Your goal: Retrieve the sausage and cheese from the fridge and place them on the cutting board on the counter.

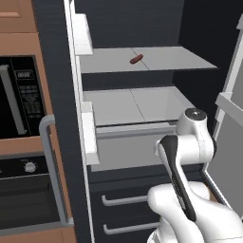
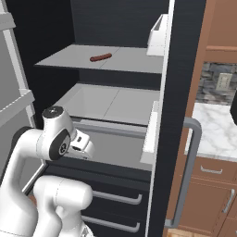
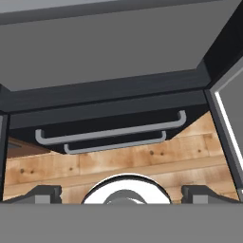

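Note:
The fridge stands open in front of me, dark inside with grey shelves. The sausage, a short reddish-brown cylinder, lies alone on the upper shelf; in the right base view the sausage sits left of that shelf's middle. My gripper is open, its fingertips wide apart with nothing between them. It hangs low in front of the fridge, facing the two lower drawer handles and the wooden floor. My hand is level with the lower shelf's front edge. The cheese and cutting board are out of view.
Both fridge doors are swung open beside the arm, each with a long grey handle. A black microwave and oven sit in wood cabinetry on the left. A white-topped brown cabinet is on the right.

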